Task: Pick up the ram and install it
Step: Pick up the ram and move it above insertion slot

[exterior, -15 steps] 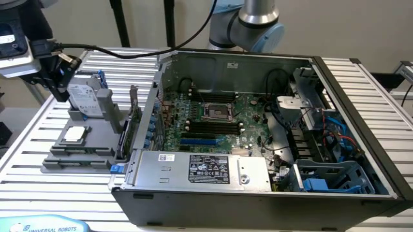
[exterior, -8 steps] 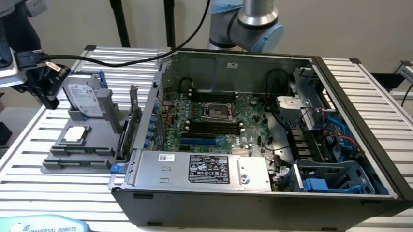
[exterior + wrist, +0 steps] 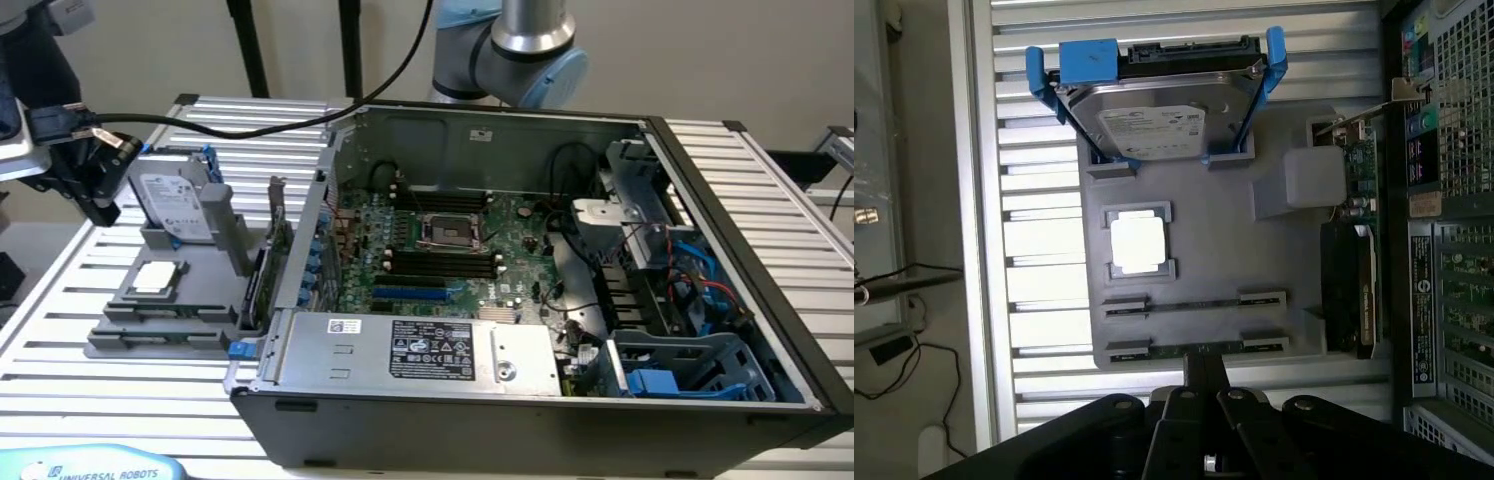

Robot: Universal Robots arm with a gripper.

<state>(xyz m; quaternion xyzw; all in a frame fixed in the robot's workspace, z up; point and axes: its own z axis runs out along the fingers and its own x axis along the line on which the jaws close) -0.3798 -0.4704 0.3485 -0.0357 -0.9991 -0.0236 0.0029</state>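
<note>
Gripper [image 3: 1205, 362], shut and empty, hangs over the ram [image 3: 1166, 351] (thin, stiff, likely fragile), best pinched mid-length across its faces

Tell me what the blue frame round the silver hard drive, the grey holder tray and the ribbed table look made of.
Blue frame: likely plastic, matte, uniform moulded colour.
Grey holder tray: probably plastic, dull flat grey, blocky moulded slots.
Ribbed table: seemingly aluminium, pale slats with bright sheen.

We look obliquely down across the whole counter [image 3: 80, 390]; our wrist camera faces down, close over the shared grey tray [image 3: 1204, 250].
</note>
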